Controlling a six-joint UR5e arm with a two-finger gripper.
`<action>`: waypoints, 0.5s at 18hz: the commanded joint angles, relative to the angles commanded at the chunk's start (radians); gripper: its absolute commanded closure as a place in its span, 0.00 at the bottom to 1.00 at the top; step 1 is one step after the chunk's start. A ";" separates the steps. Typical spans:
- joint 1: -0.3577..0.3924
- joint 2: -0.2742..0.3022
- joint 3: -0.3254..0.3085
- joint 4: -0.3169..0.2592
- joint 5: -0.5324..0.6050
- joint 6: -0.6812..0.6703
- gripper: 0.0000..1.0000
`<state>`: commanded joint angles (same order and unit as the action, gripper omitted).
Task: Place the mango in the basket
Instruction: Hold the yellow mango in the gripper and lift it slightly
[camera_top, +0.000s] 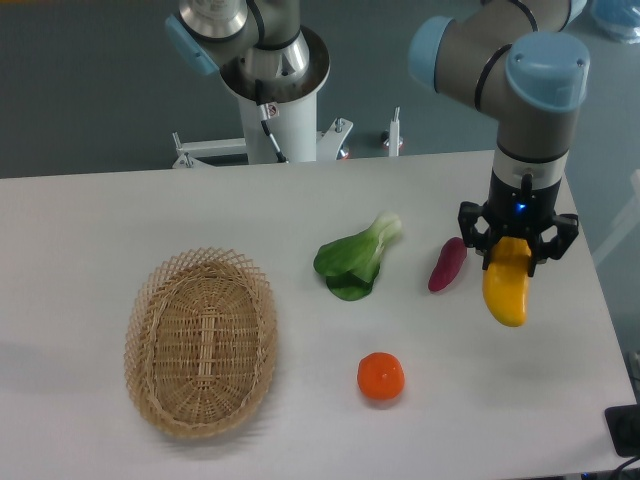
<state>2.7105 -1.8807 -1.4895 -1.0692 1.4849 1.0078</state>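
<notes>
Gripper (516, 250): clenched on mango's top end
Mango (506, 290): hangs below fingers (off table)
Basket (200, 342): far left

mango's (506, 293) upper end hidden between the fingers (478, 240); dark object (624, 430) cut off at right edge

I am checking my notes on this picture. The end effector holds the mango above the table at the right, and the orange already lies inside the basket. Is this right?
Not quite. The camera view shows the orange on the table, to the right of the basket, which holds nothing. The rest stands: the end effector holds the mango above the table at the right.
</notes>
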 joint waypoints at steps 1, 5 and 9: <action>-0.002 0.000 0.000 0.000 0.000 -0.002 0.45; -0.009 0.000 -0.002 0.003 -0.009 -0.021 0.45; -0.032 0.000 -0.008 0.005 -0.021 -0.083 0.45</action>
<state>2.6784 -1.8807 -1.4971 -1.0646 1.4634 0.9253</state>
